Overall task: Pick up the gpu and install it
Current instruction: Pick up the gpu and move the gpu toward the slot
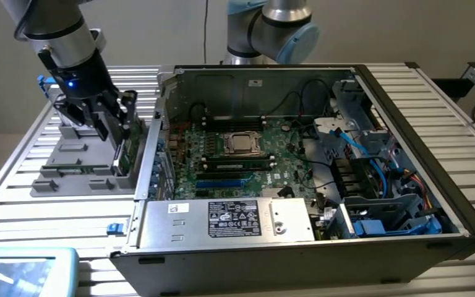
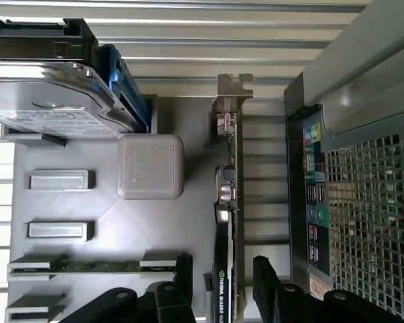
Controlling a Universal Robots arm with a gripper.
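On a slatted aluminium table point(image 1: 15, 204), beside an open desktop computer case point(image 1: 402, 185), the robot arm's gripper point(image 1: 114, 129) hangs over a grey parts holder point(image 1: 72, 167) that lies to the exterior view's left of the case. The gpu point(image 1: 124, 151) stands on its long edge in a slot along the side of the holder nearest the case, its green board showing in the exterior view.

In the wrist view the gpu point(image 2: 227, 202) appears edge-on, its metal end bracket at the far end, and the gripper point(image 2: 222, 264) straddles it. The jaws are spread wide, one black finger point(image 2: 182, 276) on each side of the card, with a visible gap between each finger and the card. Nothing is held.

A silver hard drive point(image 2: 47, 94) with a white label sits at a far corner of the parts holder point(image 2: 121, 222), a blue piece point(image 2: 129, 87) against its side. A square grey block point(image 2: 150, 166) rises between the drive and the card, and a narrow memory stick point(image 2: 87, 266) lies in another slot.

Inside the case, the motherboard's processor socket point(image 1: 243, 143) and the silver power supply point(image 1: 229, 219) are exposed. The case's rear port panel point(image 2: 313, 195) faces the card.
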